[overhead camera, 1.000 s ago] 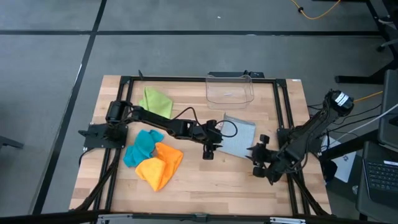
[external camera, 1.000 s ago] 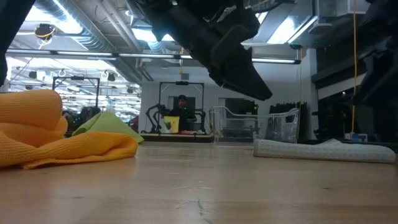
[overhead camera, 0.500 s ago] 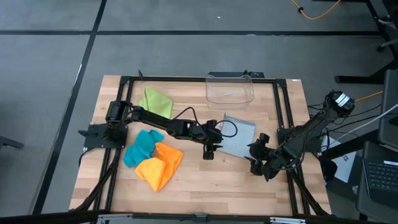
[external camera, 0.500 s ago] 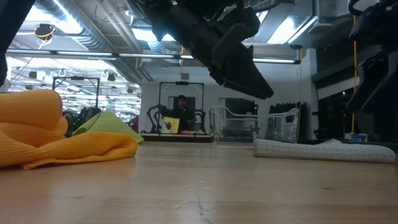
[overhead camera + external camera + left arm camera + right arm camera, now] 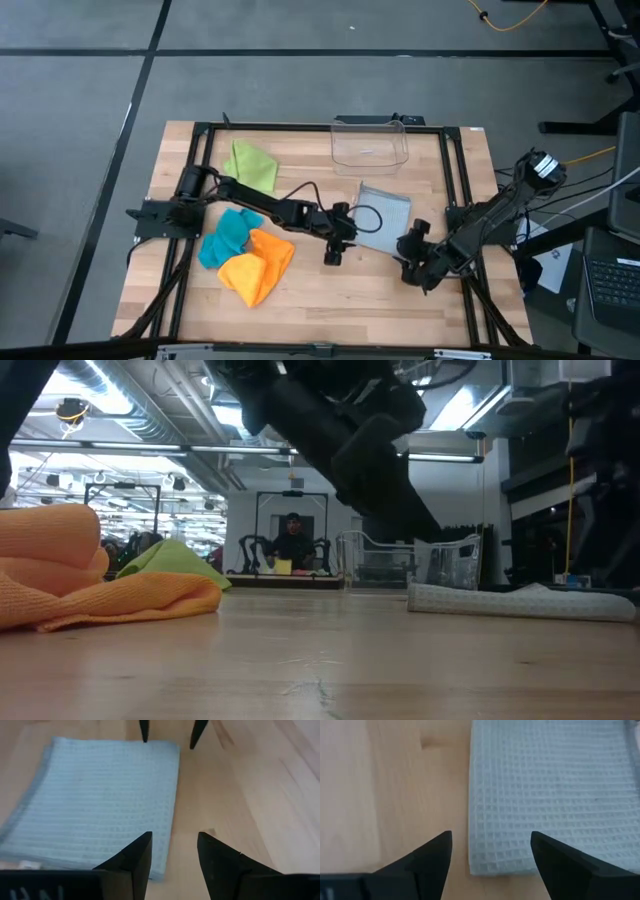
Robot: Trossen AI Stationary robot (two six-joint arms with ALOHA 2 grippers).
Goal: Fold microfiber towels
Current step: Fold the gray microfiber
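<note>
So far only the grey towel (image 5: pixel 384 219) is laid flat and folded near the bin (image 5: pixel 369 146); the green towel (image 5: pixel 249 164), teal towel (image 5: pixel 229 236) and orange towel (image 5: pixel 257 265) are left crumpled at the table's left — three still to be done, it is judged. The left gripper (image 5: pixel 332 257) and right gripper (image 5: pixel 411 262) are held open just off the grey towel's near corners — nothing is gripped.

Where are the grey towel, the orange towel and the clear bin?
grey towel (image 5: pixel 386 218): high view, middle of the folded cloth.
orange towel (image 5: pixel 255 272): high view, middle of the crumpled heap.
clear bin (image 5: pixel 370 146): high view, its see-through floor.
</note>
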